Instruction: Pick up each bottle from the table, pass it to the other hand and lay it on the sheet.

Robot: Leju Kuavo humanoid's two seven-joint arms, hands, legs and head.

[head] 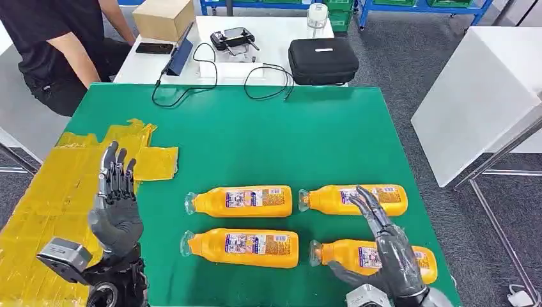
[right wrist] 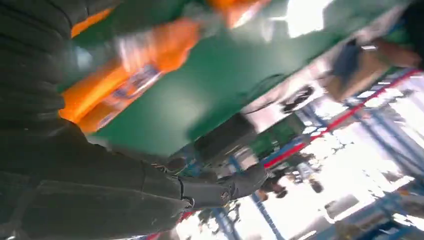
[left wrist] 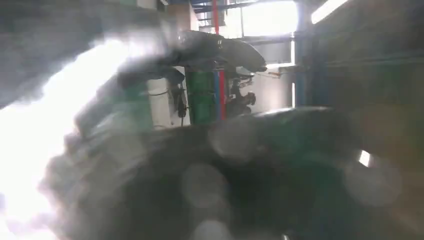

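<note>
Several orange bottles lie on their sides on the green table [head: 268, 134], in two rows: far left bottle [head: 241, 201], far right bottle [head: 355, 199], near left bottle [head: 244, 247], near right bottle [head: 377, 259]. My right hand [head: 383, 249] hovers over the near right bottle, fingers spread and reaching toward the far right one, holding nothing. My left hand [head: 115, 204] is raised upright at the edge of the yellow sheet [head: 57, 192], fingers apart and empty. The right wrist view is blurred and shows orange bottles [right wrist: 125, 70] on green.
A person [head: 57, 51] sits at the back left. Behind the green table a white table [head: 268, 32] carries a cardboard box [head: 163, 18], a black case [head: 323, 61], a tablet and cables. A white cabinet [head: 479, 89] stands to the right.
</note>
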